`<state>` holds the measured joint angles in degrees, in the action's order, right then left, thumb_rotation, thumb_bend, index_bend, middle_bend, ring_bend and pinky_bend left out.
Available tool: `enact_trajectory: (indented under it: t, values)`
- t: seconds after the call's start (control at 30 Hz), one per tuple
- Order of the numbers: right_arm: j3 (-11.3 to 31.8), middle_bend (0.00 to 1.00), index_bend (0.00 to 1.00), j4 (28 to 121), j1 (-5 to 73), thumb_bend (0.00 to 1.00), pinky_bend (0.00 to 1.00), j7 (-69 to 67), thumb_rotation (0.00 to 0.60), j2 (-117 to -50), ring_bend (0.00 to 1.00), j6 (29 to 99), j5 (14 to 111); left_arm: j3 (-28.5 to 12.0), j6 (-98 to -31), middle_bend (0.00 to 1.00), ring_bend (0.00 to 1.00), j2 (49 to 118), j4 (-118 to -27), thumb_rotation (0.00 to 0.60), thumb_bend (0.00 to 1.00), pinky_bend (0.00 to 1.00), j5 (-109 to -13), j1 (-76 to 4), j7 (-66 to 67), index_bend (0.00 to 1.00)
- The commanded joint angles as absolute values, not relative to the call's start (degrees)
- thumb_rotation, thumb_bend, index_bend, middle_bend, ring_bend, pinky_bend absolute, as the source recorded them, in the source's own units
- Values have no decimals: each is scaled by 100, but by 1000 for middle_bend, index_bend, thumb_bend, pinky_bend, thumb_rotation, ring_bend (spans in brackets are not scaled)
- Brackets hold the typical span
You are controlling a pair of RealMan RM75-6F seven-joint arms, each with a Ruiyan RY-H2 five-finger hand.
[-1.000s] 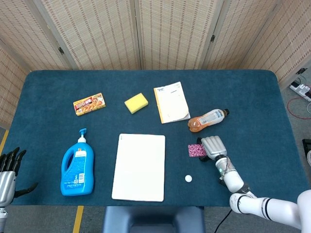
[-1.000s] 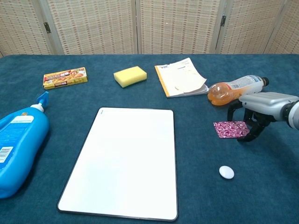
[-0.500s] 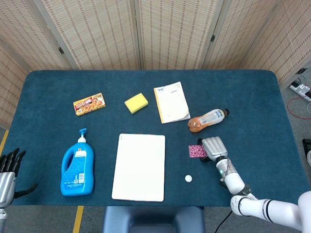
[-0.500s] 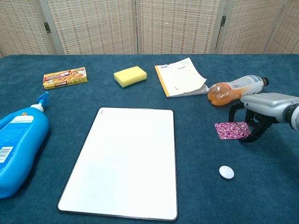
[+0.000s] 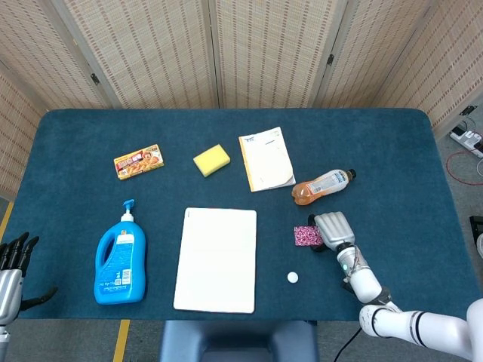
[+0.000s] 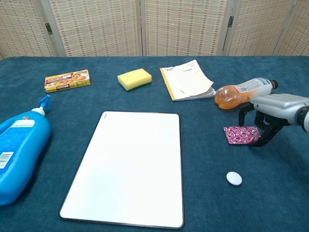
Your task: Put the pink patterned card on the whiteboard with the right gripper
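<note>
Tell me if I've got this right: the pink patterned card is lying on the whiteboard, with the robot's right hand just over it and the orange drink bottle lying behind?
Not quite. The pink patterned card lies on the blue table, to the right of the whiteboard, not on it; the chest view shows a clear gap between them. The rest holds: the right hand is over the card and the orange drink bottle lies behind.

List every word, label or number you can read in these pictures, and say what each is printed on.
None can be read.
Blue bottle: white label and barcode, print too small.
Orange box: print blurred.
Notebook: faint marks, unreadable.
Drink bottle: label blurred.
Pink card under the right hand: pattern only, no text.
Whiteboard: blank.
</note>
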<state>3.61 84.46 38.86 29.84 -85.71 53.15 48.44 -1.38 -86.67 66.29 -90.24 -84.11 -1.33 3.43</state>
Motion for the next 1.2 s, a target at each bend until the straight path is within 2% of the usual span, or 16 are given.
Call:
enact_trajectory:
  t: [0.03, 0.3, 0.57, 0.87, 1.2]
  values:
    - [359, 893, 409, 8452, 3884, 253, 997, 2975, 536, -8570, 1000, 5305, 4849, -136, -8670, 0, 0, 6624, -9029, 600, 174, 0, -8411, -128, 344, 49]
    - [417, 893, 409, 8809, 3901, 253, 997, 2920, 536, -8452, 1000, 5415, 5125, -143, -8697, 0, 0, 6588, -9056, 600, 174, 0, -8414, -112, 353, 49]
    - [667, 893, 409, 9249, 4379, 254, 997, 3379, 538, -8586, 1000, 5264, 5020, -122, -8755, 0, 0, 6523, -9109, 600, 174, 0, -8448, -70, 377, 49]
    - [1006, 893, 409, 9474, 5200, 253, 997, 4332, 536, -9081, 1000, 5316, 4163, -103, -8819, 0, 0, 6468, -9173, 600, 174, 0, -8501, -30, 398, 48]
    - [1237, 893, 409, 9121, 6192, 253, 997, 5199, 537, -9856, 1000, 5404, 3079, -77, -8869, 0, 0, 6388, -9153, 600, 174, 0, -8515, 33, 341, 49]
